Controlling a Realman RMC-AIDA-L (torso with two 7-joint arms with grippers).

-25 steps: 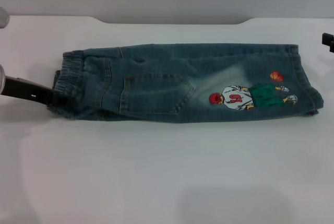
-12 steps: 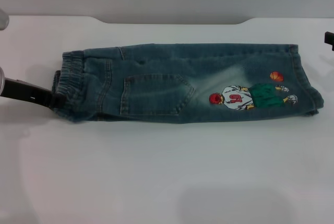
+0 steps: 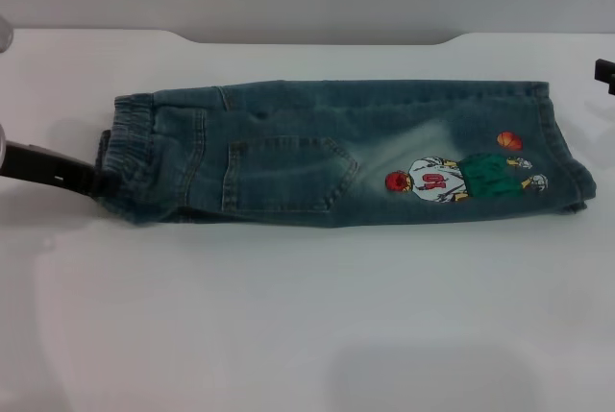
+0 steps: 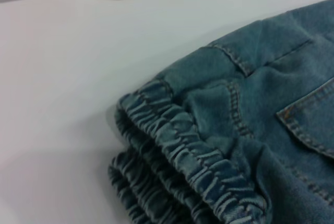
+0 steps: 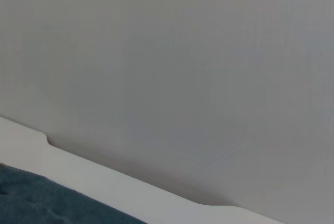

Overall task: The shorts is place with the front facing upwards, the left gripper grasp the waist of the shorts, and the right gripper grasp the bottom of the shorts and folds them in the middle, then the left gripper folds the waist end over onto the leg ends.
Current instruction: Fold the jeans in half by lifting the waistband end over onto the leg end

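Observation:
The blue denim shorts lie folded lengthwise across the white table, with the pocket and the basketball-player print facing up. The puckered waist of the shorts is at the left end, and the leg ends are at the right. My left gripper reaches in from the left edge and touches the waistband's lower corner. The left wrist view shows the elastic waist close up in stacked layers. Only a black sliver of my right gripper shows at the far right edge, apart from the shorts.
Bare white table surrounds the shorts in front and behind. The table's back edge meets a grey wall. The right wrist view shows mostly that wall, with a corner of the denim low in the picture.
The left gripper has closed on the waistband's lower corner, which has shifted a little. The right gripper stays at the frame edge.

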